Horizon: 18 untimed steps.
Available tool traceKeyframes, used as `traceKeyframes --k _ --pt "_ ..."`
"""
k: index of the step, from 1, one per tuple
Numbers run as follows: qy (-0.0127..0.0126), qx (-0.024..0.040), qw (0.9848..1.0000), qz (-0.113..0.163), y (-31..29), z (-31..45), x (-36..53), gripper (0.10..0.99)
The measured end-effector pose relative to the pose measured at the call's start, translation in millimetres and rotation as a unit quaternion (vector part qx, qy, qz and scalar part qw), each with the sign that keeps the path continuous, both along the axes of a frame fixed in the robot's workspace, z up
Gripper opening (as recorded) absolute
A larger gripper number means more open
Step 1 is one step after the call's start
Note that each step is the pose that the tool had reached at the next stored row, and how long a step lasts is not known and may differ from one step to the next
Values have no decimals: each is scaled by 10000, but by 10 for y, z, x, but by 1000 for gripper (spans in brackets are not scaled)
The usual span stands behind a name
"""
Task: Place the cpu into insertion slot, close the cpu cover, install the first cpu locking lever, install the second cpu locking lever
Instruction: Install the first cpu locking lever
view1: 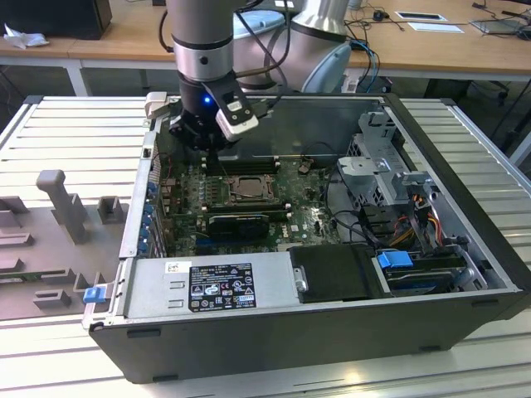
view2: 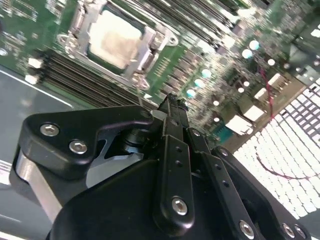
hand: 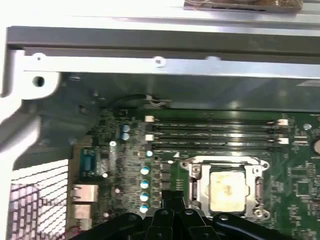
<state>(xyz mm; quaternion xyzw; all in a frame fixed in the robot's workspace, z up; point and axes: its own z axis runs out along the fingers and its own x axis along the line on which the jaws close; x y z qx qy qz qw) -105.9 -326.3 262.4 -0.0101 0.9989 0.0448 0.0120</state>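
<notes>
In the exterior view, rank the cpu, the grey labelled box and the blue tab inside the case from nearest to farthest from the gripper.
Measured from the gripper:
1. cpu: closest, slightly toward the exterior view's right of it.
2. grey labelled box: farther, toward the camera.
3. blue tab: farthest, well off to the exterior view's right.

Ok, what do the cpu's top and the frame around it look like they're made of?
The cpu top looks like pale matte metal: dull silver-tan with a soft sheen. The cpu cover around it looks like thin stamped sheet metal, probably steel, with bright glints along its edges.
</notes>
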Motion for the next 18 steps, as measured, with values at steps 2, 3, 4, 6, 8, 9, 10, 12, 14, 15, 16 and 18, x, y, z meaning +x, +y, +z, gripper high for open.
traceKeyframes --k 2,3,4,6,8,9,10,12,14,15,16,18 --pt "1 1 10000 1 19 -5 -44 106" --pt "1 1 10000 1 28 -8 -60 106" --pt "0 1 10000 0 51 -14 -78 106" --pt "1 1 10000 0 84 -20 -88 106" --pt "1 1 10000 1 137 -26 -91 106" --pt "0 1 10000 0 166 -29 -92 106" --pt "0 1 10000 0 185 -32 -92 106" --pt "1 1 10000 1 237 -38 -92 106" --pt "0 1 10000 1 264 -44 -92 106" --pt "0 1 10000 1 280 -45 -90 106" --pt "1 1 10000 0 291 -46 -86 106" --pt "1 1 10000 1 306 -47 -64 106"
